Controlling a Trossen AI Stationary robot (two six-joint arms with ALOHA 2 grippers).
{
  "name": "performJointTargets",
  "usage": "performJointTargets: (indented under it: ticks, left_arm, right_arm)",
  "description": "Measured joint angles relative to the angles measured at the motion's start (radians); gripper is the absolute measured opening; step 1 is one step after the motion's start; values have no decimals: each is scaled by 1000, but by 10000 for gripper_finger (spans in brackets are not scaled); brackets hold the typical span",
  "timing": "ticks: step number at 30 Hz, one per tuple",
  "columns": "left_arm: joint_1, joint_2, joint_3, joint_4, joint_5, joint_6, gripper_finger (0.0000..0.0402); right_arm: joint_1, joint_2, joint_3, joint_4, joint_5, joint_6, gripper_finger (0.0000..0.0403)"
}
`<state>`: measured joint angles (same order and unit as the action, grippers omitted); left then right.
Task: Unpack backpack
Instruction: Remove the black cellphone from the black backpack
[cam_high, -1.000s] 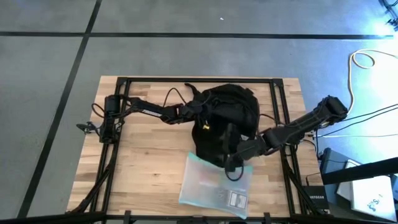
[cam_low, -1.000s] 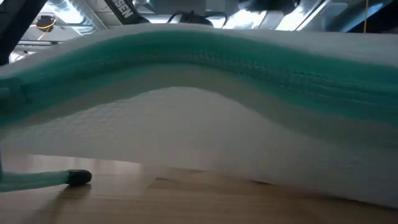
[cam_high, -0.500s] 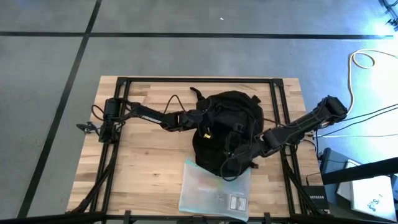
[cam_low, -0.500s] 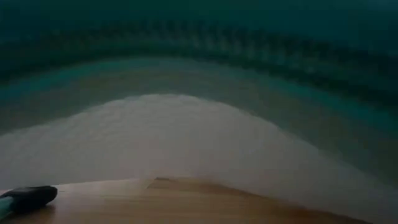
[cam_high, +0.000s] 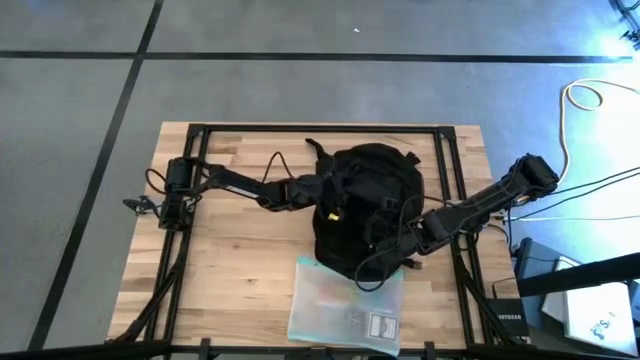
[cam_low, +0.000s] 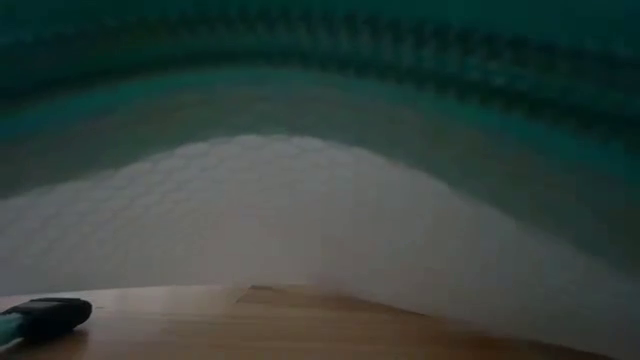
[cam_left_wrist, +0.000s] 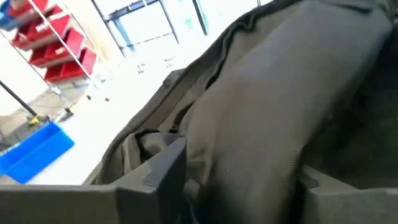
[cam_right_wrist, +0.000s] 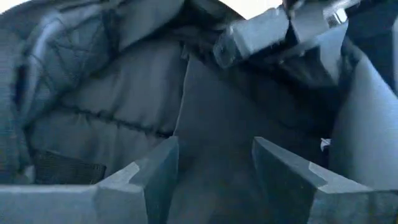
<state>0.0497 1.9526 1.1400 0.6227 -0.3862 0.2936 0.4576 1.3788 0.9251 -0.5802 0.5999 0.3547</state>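
Observation:
The black backpack (cam_high: 365, 200) lies on the table's middle, with its opening toward the near right. My left gripper (cam_high: 322, 188) sits at its left side, part open at its fabric (cam_left_wrist: 249, 118). My right gripper (cam_high: 385, 240) comes in from the right and is open. Its fingers (cam_right_wrist: 155, 168) stand inside the backpack's dark interior (cam_right_wrist: 112, 93), gripping nothing. A grey gripper part (cam_right_wrist: 261, 31) shows at the opening's rim. The translucent teal-edged pouch (cam_high: 345, 305) lies flat between the backpack and the near edge. It fills the low view (cam_low: 300, 220). My left gripper is opening at a thick fold of the backpack's fabric (cam_left_wrist: 236, 143) at the bag's left side. The fold shows in the gap between the two fingers (cam_left_wrist: 165, 168). The fingers come about level from the table's left. The backpack rests on the table.
A black metal frame (cam_high: 200, 130) runs round the tabletop. The pouch's dark zipper pull (cam_low: 45, 315) lies on the wood. Bare wood (cam_high: 230, 270) lies left of the pouch and backpack. Cables and equipment (cam_high: 580, 290) sit off the table's right side.
My right gripper has moved from over the pouch's far edge toward the far side, into the backpack's opening. The pouch has slid slightly toward the near edge. My left gripper has shifted slightly toward the table's right with the backpack's left side.

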Motion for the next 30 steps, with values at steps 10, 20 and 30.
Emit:
performJointTargets:
  ticks: [10,20,30]
  left_arm:
    - [23,-14,1,-114,-64,125,149]
    - [20,-16,36,-127,36,79,11]
    - [-23,-17,92,-171,-13,99,8]
  right_arm:
    - [0,0,-5,78,-6,-22,188]
    - [-21,31,-4,129,-18,-70,201]
    - [-162,64,-3,-4,89,-14,233]
